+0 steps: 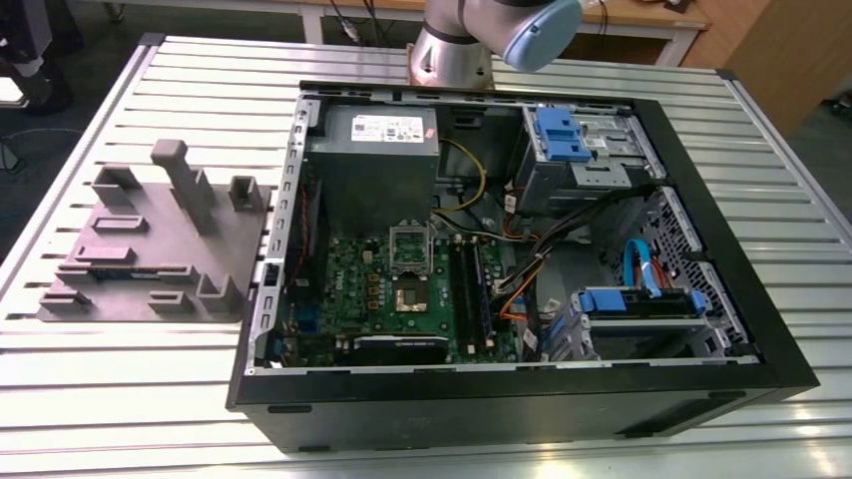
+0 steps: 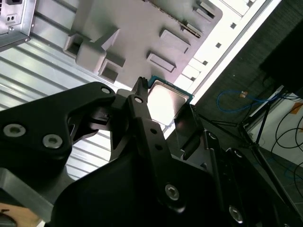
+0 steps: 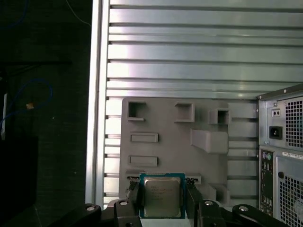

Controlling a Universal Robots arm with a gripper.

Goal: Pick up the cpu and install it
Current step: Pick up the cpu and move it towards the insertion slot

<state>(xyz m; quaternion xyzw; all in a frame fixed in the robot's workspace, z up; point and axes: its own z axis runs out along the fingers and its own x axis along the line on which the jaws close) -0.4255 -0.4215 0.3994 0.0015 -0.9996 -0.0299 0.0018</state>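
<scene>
The cpu [image 3: 162, 197], a small square chip with a shiny metal top and thin green edge, sits between the two black fingers of my gripper [image 3: 163, 204], which is shut on it. In the second wrist view the cpu [image 2: 164, 98] shows the same way, clamped in the gripper [image 2: 165, 105] and held well above the table. Below and beyond it lies the grey fixture block [image 3: 175, 142]. In the exterior view the arm [image 1: 460, 45] stands behind the open computer case, and the motherboard's bare socket [image 1: 410, 292] lies under its raised metal frame [image 1: 410, 242].
The open computer case [image 1: 745, 299] lies on the slatted metal table [image 1: 134, 399], with its power supply [image 1: 379, 150], drive bays [image 1: 580, 140] and loose cables [image 1: 533, 269] around the motherboard. The grey fixture block [image 1: 154, 244] lies at the exterior view's left of the case.
</scene>
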